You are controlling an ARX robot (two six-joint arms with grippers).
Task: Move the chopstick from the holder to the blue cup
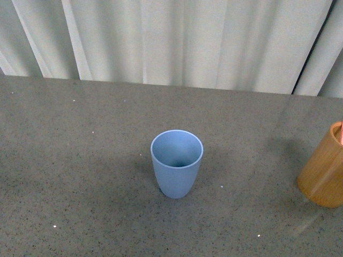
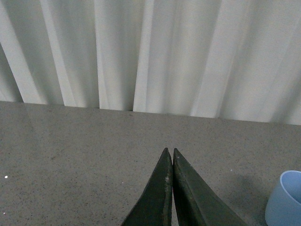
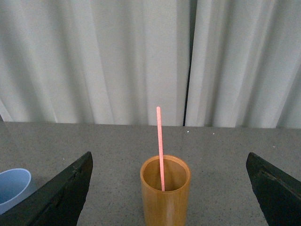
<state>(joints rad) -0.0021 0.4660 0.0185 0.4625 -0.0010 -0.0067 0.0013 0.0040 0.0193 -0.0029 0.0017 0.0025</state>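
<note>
Thin pink chopstick point(image 3: 160, 141) stands near-upright in the smooth bamboo-like cylindrical holder point(image 3: 165, 202), rounded end up. Right gripper point(image 3: 169, 157) is spread wide either side of the holder, not touching it. Tapered light-blue plastic cup point(image 1: 176, 163) sits well apart. Left gripper point(image 2: 169, 151) tips are pressed together, empty. Speckled grey tabletop point(image 1: 80, 160), pleated white curtain point(image 1: 187, 37).

The blue cup point(image 1: 176, 167) is smooth matt plastic, the holder point(image 3: 165, 203) bamboo-like wood with a soft sheen, the chopstick point(image 3: 160, 141) smooth pink-red, the counter point(image 1: 80, 160) grey speckled, stone-like and faintly glossy, and the curtain point(image 1: 177, 43) behind the counter matt white cloth.
</note>
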